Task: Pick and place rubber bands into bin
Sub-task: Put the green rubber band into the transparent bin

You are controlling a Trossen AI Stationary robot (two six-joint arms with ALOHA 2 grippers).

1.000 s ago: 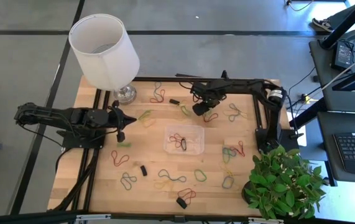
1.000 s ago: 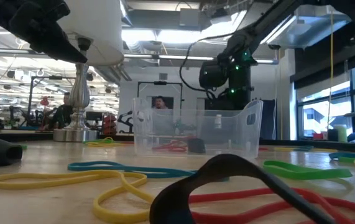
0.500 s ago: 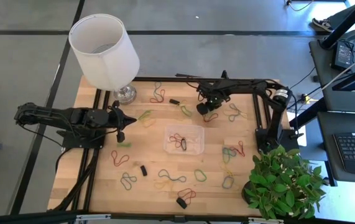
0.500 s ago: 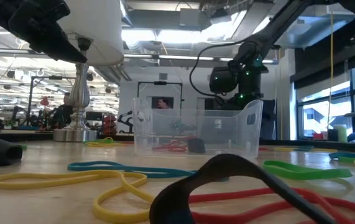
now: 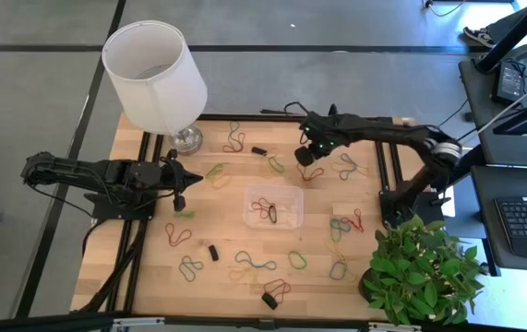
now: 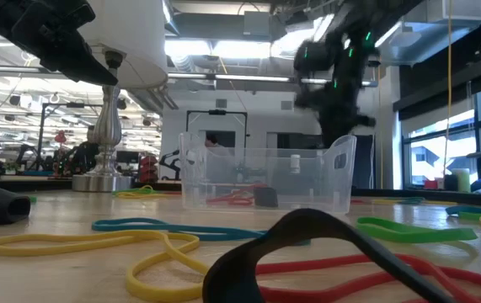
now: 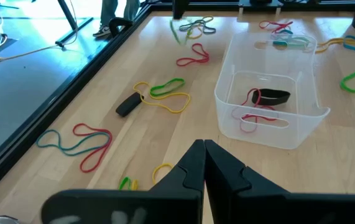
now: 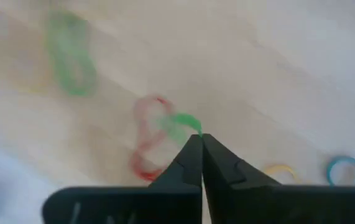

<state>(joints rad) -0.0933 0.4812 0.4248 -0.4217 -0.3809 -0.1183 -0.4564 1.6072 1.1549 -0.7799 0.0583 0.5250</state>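
The small clear plastic rectangular bin (image 5: 274, 207) sits near the middle of the pale wooden counter (image 5: 235, 290), and so far it holds little: a few thin red rubber loops and one black loop (image 7: 270, 97) lie on its floor. Most of the job is left. Coloured rubber bands (image 5: 255, 265) are scattered all round the bin: red, green, blue, yellow and tan loops near the front edge, a red and blue pair (image 5: 176, 233) on the left arm's side, a green and red cluster (image 5: 345, 224) by the leafy green potted plant (image 5: 420, 272), and more at the far edge near the white cylindrical lampshade on its silver lamp base (image 5: 154, 75).

The right gripper (image 5: 311, 153) is lifted over the far part of the counter, beyond the bin. Its fingers (image 8: 193, 158) are pressed together, and in the right wrist view a wisp of green band (image 8: 181, 126) shows right at their tip, so it seems to be pinching a green rubber band, with a red loop (image 8: 146, 140) lying on the wood below. That band, if truly gripped, has yet to be carried over and dropped in the bin.

The left gripper (image 5: 181, 198) waits above the counter on its own side, well apart from the bin, fingers (image 7: 189, 171) pressed together and empty.

I judge the task to be in its early part: a handful binned, dozens still out.
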